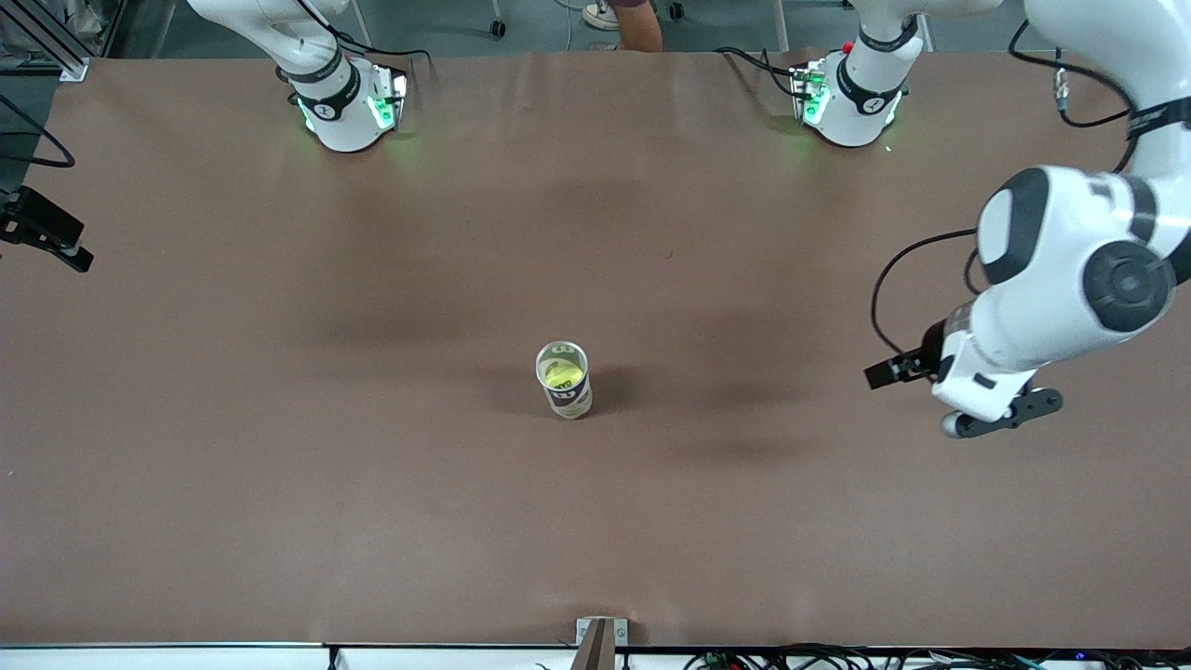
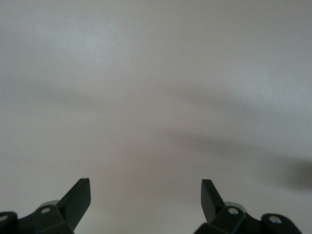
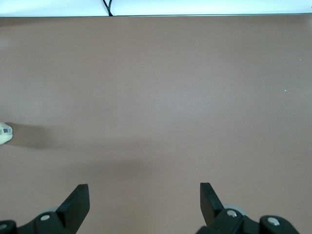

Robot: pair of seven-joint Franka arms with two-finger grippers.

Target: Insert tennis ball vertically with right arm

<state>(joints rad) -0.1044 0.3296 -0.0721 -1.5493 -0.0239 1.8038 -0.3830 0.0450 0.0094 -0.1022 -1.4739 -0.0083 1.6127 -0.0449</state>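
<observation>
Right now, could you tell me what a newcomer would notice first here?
A clear can stands upright mid-table with a tennis ball already inside. The left pincer hangs open over bare table toward the left arm's end; the right pincer is open too.

**Right wrist view: open gripper over bare table**

Right gripper (image 3: pixel 145 202) up in the air over brown table (image 3: pixel 161 87), jaws spread wide, nothing between them. Two dark fingertips (image 3: pixel 78 197) at the frame's edge, mounting screws visible at their roots. A pale can (image 3: pixel 5 133) just cut by the frame's side, standing on the table with a soft shadow beside it. White strip (image 3: pixel 195 7) along the table's edge, a black cable (image 3: pixel 107 7) crossing it.
</observation>
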